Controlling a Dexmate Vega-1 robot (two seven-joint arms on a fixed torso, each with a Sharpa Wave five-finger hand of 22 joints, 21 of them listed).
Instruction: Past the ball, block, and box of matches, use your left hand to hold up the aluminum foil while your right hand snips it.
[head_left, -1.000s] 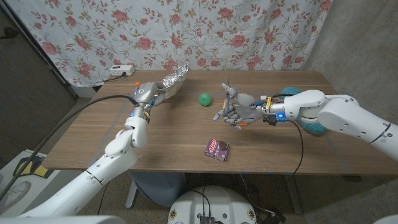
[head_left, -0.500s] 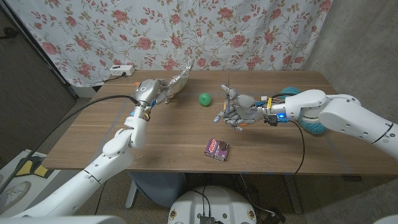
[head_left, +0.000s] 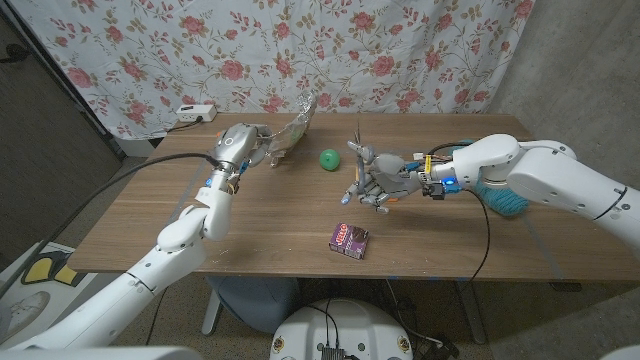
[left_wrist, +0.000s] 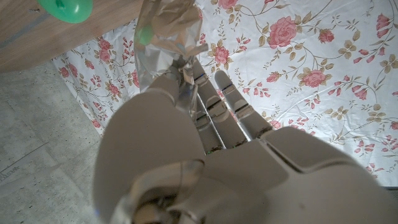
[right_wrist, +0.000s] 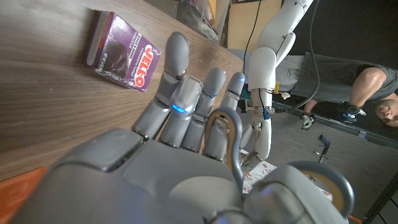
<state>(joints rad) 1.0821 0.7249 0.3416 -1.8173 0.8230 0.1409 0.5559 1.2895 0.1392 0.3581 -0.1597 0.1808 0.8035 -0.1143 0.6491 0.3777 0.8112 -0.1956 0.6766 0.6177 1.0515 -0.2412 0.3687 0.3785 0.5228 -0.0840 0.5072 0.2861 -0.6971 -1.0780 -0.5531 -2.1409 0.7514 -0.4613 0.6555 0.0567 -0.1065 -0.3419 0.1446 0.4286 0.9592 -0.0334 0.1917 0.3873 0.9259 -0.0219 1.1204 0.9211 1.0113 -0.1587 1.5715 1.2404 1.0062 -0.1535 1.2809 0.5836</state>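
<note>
While the left hand (head_left: 243, 146) grips the raised aluminum foil (head_left: 292, 127), scissors wait.
Right hand (head_left: 385, 176), clutching scissors (head_left: 356, 160), should approach blades open, foil held taut.

I see a wooden table (head_left: 270, 225), a flowery curtain (head_left: 400, 50) behind it, a gray wall (head_left: 580, 60), and a white power strip (head_left: 195, 113).
</note>
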